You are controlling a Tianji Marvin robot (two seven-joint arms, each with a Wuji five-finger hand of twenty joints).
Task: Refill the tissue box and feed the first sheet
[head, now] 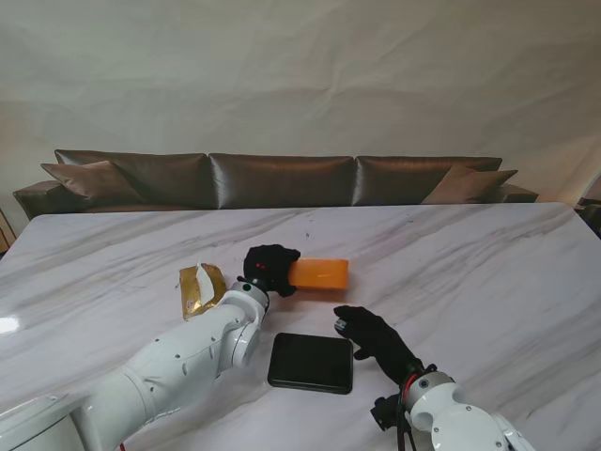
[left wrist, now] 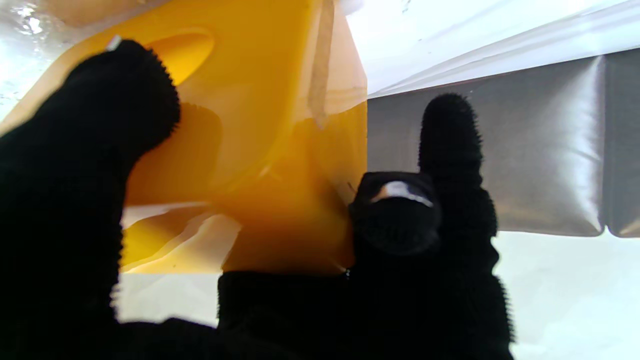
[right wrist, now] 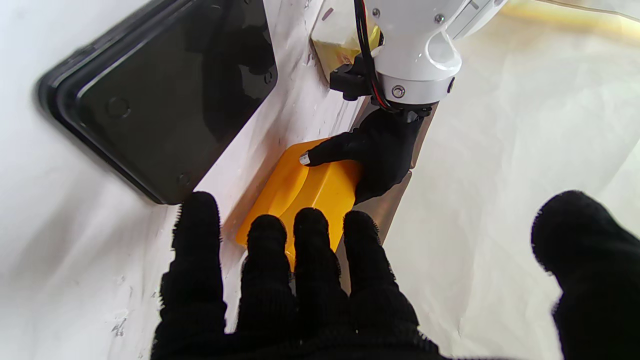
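The glossy orange rectangular tissue box [head: 319,273] is held off the white marble table [head: 488,272], near its middle, lying lengthwise with one end gripped by the black-gloved left hand [head: 269,269]. In the left wrist view the box [left wrist: 260,150] fills much of the frame's upper left with an oval recess showing on one face; whether anything is inside cannot be made out. Just left of that hand lies a crumpled gold-and-white tissue wrapper [head: 200,289] (its contents are unclear, partly hidden behind the left arm). Nearer to me, a flat black rounded-rectangle tray [head: 311,362] lies on the table with nothing on it. The black-gloved right hand [head: 374,340] hovers just beside the tray's right edge, fingers [right wrist: 310,250] spread and holding nothing. A brown leather sofa [head: 282,178] stands beyond the table's far edge.
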